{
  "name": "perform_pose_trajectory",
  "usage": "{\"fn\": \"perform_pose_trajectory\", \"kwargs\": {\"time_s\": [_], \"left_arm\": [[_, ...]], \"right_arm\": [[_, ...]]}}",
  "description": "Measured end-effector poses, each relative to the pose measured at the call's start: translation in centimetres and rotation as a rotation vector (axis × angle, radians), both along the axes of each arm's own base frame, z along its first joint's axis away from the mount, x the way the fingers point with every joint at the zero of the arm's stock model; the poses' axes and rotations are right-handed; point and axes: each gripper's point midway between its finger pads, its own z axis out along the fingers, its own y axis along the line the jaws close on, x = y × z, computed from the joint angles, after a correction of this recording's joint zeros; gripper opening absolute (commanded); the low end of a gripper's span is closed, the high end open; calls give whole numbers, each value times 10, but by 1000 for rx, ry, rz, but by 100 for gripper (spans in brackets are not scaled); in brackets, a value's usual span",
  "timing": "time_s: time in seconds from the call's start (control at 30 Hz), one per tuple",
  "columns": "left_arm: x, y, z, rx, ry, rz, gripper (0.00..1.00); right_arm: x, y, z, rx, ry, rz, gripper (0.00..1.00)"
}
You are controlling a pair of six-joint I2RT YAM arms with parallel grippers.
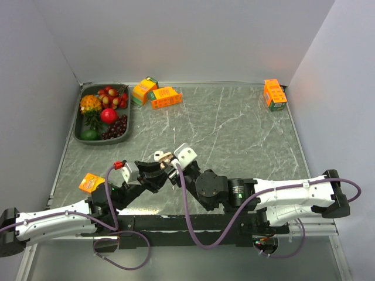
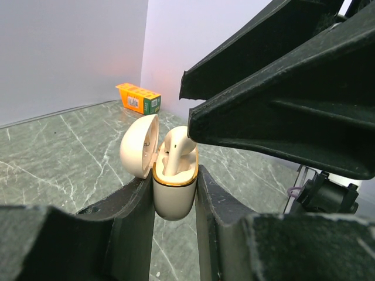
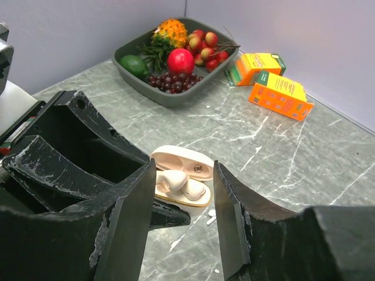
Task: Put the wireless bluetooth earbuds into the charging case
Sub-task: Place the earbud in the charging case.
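Note:
The cream charging case (image 2: 173, 199) with a gold rim is held off the table, and my left gripper (image 2: 174, 187) is shut on its body. Its lid (image 2: 139, 146) is hinged open to the left. One of the wireless bluetooth earbuds (image 2: 176, 146) stands up out of the case. From above, two earbuds (image 3: 179, 182) lie side by side in the case (image 3: 183, 203). My right gripper (image 3: 183, 175) hangs open just over them with nothing between its fingers. In the top view the case (image 1: 162, 156) sits where both grippers meet, near the table's front middle.
A dark tray (image 1: 79, 126) of fruit stands at the back left, with two orange boxes (image 1: 166, 97) beside it. Another orange box (image 1: 274, 93) is at the back right. A small orange pack (image 1: 91, 182) lies front left. A tiny white bit (image 3: 210, 218) lies under the case.

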Motion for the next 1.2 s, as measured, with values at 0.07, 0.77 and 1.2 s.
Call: {"fn": "perform_pose_trajectory", "kwargs": {"time_s": [0.07,0.77,1.2], "left_arm": [[0,0,0,0,0,0,1],[0,1,2,-5,-2,0,1],[0,0,0,-2,-1,0,1]], "right_arm": [[0,0,0,1,0,0,49],[9,-32,22,24,33,-62,36],[4,-26,-3,-77,72,-34,40]]}}
